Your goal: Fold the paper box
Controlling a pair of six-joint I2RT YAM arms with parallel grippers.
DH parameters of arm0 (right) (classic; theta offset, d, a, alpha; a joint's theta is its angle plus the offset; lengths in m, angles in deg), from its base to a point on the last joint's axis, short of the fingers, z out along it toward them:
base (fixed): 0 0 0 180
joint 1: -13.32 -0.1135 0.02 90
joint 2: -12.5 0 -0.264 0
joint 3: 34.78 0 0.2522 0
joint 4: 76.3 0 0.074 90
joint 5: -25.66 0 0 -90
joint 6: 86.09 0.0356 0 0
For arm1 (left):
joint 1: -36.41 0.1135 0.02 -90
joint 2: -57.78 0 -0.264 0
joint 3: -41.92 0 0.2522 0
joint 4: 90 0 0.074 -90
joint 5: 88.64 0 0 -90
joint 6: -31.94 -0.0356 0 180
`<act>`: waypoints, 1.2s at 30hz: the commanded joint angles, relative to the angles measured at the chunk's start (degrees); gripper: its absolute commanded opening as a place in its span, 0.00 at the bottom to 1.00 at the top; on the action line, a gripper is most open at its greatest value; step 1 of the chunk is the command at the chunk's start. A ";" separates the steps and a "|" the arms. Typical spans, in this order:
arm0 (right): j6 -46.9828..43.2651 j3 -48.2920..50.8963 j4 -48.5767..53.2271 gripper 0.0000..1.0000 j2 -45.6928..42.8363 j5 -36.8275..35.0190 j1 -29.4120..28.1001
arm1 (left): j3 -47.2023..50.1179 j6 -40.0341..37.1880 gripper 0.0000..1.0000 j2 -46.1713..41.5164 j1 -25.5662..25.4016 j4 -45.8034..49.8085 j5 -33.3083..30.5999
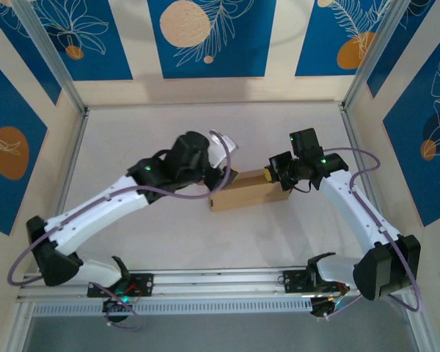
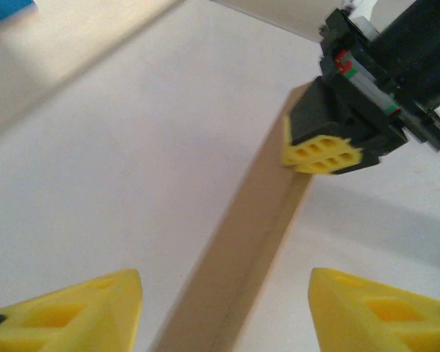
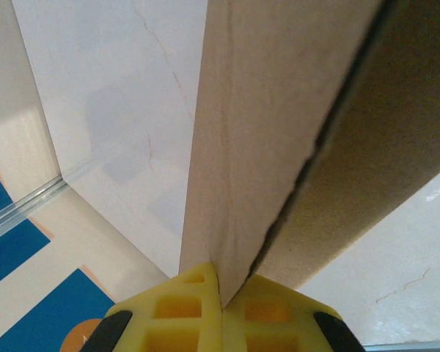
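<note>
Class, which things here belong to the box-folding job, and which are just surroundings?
Job:
paper box
left fingers, open above it
right fingers, pinching its edge

Surroundings:
table
blue patterned walls
metal rail

Matt kraft-cardboard paper box [image 1: 243, 193], smooth tabletop [image 1: 205, 238]

arm links [image 1: 103, 209]: white shells; black joints and wrists
cables [image 1: 356, 152]: purple; looped
fingers [image 3: 183, 308]: yellow; hollow-celled
lights [image 1: 147, 173]: green

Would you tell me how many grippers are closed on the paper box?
1: the right gripper pinches one end of the paper box; the left gripper stands open above it.
</note>
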 commanded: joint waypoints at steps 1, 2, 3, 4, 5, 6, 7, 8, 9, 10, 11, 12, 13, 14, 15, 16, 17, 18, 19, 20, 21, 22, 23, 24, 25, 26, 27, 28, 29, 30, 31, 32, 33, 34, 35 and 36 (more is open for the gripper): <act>-0.16 0.91 6.08 0.03 1.13 0.12 -1.02 | 0.79 -11.21 0.73 1.75 1.42 9.98 0.61; -0.16 1.00 6.02 0.03 1.11 0.06 -1.03 | 0.89 -13.09 0.74 2.72 1.45 10.87 2.78; -0.12 1.07 5.81 0.03 1.13 0.10 -1.19 | 1.13 -15.06 0.76 3.92 1.43 11.32 4.52; -0.06 1.17 5.65 0.03 1.22 0.12 -1.13 | 1.12 -16.30 0.76 5.16 1.38 11.81 5.36; 0.03 1.22 5.51 0.03 1.37 0.25 -1.28 | 0.48 -17.11 0.77 6.69 1.37 12.50 6.56; 0.01 1.25 5.44 0.03 1.40 0.44 -1.29 | -0.36 -17.25 0.79 7.86 1.34 12.71 7.87; -0.05 1.26 5.33 0.03 1.50 0.45 -1.29 | -0.50 -17.49 0.80 8.66 1.34 12.25 8.74; -0.08 1.22 5.42 0.03 1.40 0.46 -1.35 | -0.51 -18.11 0.81 9.20 1.34 11.54 9.35; -0.10 1.35 5.46 0.03 1.35 0.37 -1.38 | -0.49 -18.82 0.82 9.80 1.34 11.08 9.96; -0.16 1.42 5.34 0.03 1.19 0.32 -1.33 | -0.67 -19.58 0.83 10.24 1.34 11.11 10.34; -0.29 1.44 5.41 0.03 1.13 0.19 -1.30 | -0.85 -20.40 0.83 10.94 1.34 11.27 10.55; -0.33 1.44 5.42 0.03 1.05 0.02 -1.29 | -1.17 -20.87 0.83 11.61 1.34 11.72 10.67; -0.35 1.51 5.43 0.03 1.04 -0.07 -1.24 | -1.44 -21.13 0.83 12.24 1.34 12.10 11.04; -0.59 1.53 5.27 0.03 1.01 -0.02 -1.20 | -1.55 -21.54 0.83 12.88 1.25 12.42 11.51; -0.75 1.52 5.40 0.03 1.04 -0.03 -1.19 | -1.49 -22.00 0.83 13.55 1.25 12.44 11.61; -0.84 1.46 5.41 0.04 1.01 0.04 -1.13 | -1.47 -22.26 0.83 14.09 1.16 12.70 11.44; -0.90 1.39 5.29 0.05 1.03 0.14 -1.02 | -1.47 -22.44 0.82 14.84 1.15 12.95 11.24; -1.03 1.20 5.30 0.06 1.04 0.41 -0.94 | -1.28 -22.74 0.81 15.43 1.14 13.02 10.92; -1.14 0.89 5.16 0.06 1.04 0.75 -0.93 | -1.06 -22.99 0.80 15.91 1.16 13.04 10.44; -1.31 0.47 5.16 0.07 1.12 1.10 -0.87 | -0.67 -23.29 0.78 16.33 1.16 12.96 9.80; -1.63 -0.06 5.16 0.08 1.13 1.43 -0.89 | -0.34 -23.61 0.76 16.77 1.16 12.88 9.26; -1.96 -0.49 5.08 0.09 1.21 1.78 -0.93 | 0.07 -23.85 0.73 17.07 1.16 12.75 8.84; -2.60 -0.98 4.83 0.10 1.30 2.27 -0.86 | 0.43 -23.66 0.70 17.33 1.16 12.26 7.83; -3.53 -1.64 4.55 0.12 1.52 2.79 -0.90 | 0.79 -23.51 0.66 17.62 1.24 11.70 7.00; -4.49 -2.39 4.97 0.14 1.75 3.13 -0.87 | 0.98 -23.57 0.63 17.88 1.25 11.44 6.63; -5.84 -3.29 5.51 0.17 1.98 3.28 -0.91 | 1.07 -23.75 0.58 18.36 1.25 11.38 6.03; -7.35 -4.01 5.80 0.21 1.99 3.53 -1.02 | 0.91 -23.81 0.55 18.76 1.25 11.57 5.61; -8.53 -4.46 6.03 0.24 2.02 3.70 -0.93 | 0.76 -23.79 0.53 19.15 1.25 11.85 5.55; -9.65 -4.82 6.47 0.27 1.84 3.99 -0.72 | 0.81 -23.97 0.51 19.52 1.25 11.86 5.39; -11.17 -4.91 6.29 0.30 1.63 4.45 -0.42 | 0.90 -24.14 0.49 19.72 1.24 11.76 5.05; -12.50 -4.76 5.55 0.33 1.22 5.14 -0.20 | 0.90 -24.09 0.48 19.98 1.25 11.66 4.81; -13.83 -4.75 5.17 0.36 0.84 5.72 0.10 | 0.90 -24.04 0.47 20.25 1.25 11.45 4.33; -15.34 -4.80 5.15 0.38 0.41 6.51 0.67 | 0.82 -24.18 0.46 20.49 1.32 11.34 4.05; -17.35 -4.87 4.42 0.41 0.14 7.91 1.32 | 0.81 -24.21 0.45 20.63 1.34 11.17 3.74; -20.16 -5.16 3.79 0.46 -0.22 9.70 2.14 | 0.81 -24.29 0.44 20.81 1.34 10.99 3.13; -23.15 -6.05 4.42 0.50 -0.57 10.72 3.12 | 0.72 -24.37 0.44 20.87 1.34 10.92 2.79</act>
